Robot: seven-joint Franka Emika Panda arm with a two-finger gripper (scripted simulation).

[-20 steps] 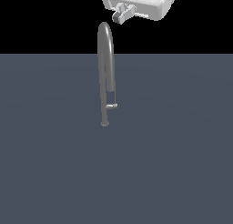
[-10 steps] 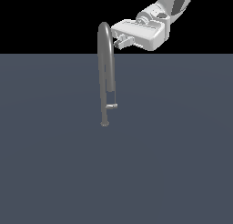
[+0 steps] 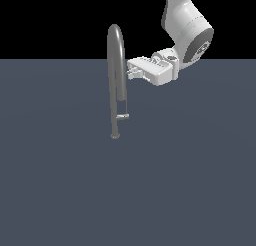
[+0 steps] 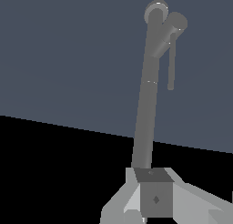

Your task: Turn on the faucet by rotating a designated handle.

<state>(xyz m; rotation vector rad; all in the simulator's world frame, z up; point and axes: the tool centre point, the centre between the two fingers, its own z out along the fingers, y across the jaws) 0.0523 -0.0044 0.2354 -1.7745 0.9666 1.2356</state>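
Note:
The faucet [image 3: 115, 80] is a tall grey gooseneck tube standing on a small round foot. Its handle [image 3: 123, 117], a short thin lever, juts from the lower stem toward the exterior view's right. My gripper [image 3: 130, 71] lies level on that same side, its tips pointing at the tube's upper half just short of it, well above the handle. The fingers look pressed together with nothing between them. In the wrist view the faucet [image 4: 148, 104] runs away from the gripper [image 4: 154, 193], and the handle [image 4: 171, 68] shows as a thin rod beside the far end.
A flat dark grey floor [image 3: 190, 180] spreads around the faucet. The white arm [image 3: 185, 30] comes down from the upper part of the exterior view's right.
The arm has come down. The gripper has gone from above the faucet's arch to level beside the tube. The faucet and handle have not moved.

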